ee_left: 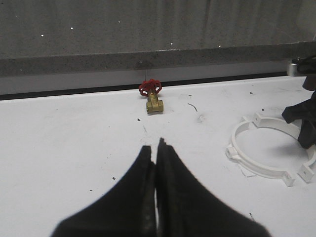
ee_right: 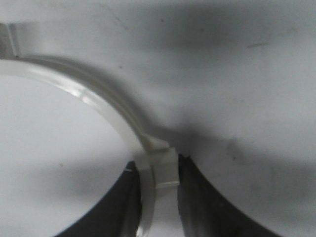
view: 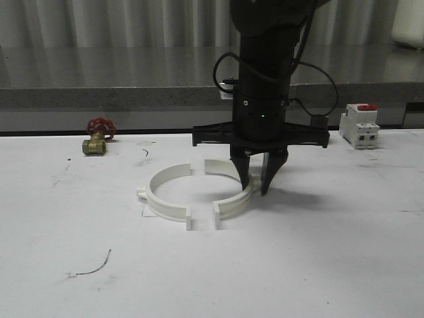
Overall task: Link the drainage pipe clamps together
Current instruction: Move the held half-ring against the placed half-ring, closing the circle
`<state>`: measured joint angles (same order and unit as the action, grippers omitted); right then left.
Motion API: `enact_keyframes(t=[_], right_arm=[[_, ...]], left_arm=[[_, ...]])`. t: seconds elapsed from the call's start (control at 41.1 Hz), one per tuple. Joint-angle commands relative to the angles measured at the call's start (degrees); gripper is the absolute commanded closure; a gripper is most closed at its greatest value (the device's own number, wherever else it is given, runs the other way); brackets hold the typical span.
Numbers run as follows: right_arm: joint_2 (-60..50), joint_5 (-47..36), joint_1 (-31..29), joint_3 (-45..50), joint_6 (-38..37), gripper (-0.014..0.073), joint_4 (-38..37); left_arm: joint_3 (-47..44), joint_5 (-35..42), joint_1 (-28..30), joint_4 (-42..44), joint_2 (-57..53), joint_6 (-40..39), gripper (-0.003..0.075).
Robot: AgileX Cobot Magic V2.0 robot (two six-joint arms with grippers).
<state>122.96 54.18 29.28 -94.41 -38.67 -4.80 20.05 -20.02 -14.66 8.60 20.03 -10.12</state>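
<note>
Two clamp halves (view: 171, 194) (view: 232, 192) — one valve (view: 98, 136)

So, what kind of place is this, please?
Probably a workshop or lab test bench: a white table against a grey ledge, with plumbing and electrical parts laid out, namely a red-handled brass valve, a breaker and two clamp halves.

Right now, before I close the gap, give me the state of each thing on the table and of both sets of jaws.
Left clamp half: flat on the table, untouched, gaps at both ends.
Right clamp half: flat, band between the right jaws.
Right gripper: straddling that band at its outer lug.
Left gripper: shut, empty.
Brass valve: lying far left, untouched.
Breaker: upright, far right.
</note>
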Motion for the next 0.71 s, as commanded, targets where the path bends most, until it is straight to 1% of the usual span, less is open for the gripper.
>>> enact_keyframes(t=[0.0,0.268,0.682], right_arm=[[-3.2,-1.7,0.4,-1.9,-0.2,0.0548,0.1],[-3.1,-3.5,1.0,-1.9,-1.9,0.0548,0.2],[-2.7,-5.3,1.1,-1.9,-1.9,0.0548,2.7]], left_arm=[[1.6,4.8,0.1,0.2,0.3,-0.1,0.0741],[1.6,4.8,0.1,0.2,0.3,-0.1,0.0741],[1.6,4.8,0.1,0.2,0.3,-0.1,0.0741]])
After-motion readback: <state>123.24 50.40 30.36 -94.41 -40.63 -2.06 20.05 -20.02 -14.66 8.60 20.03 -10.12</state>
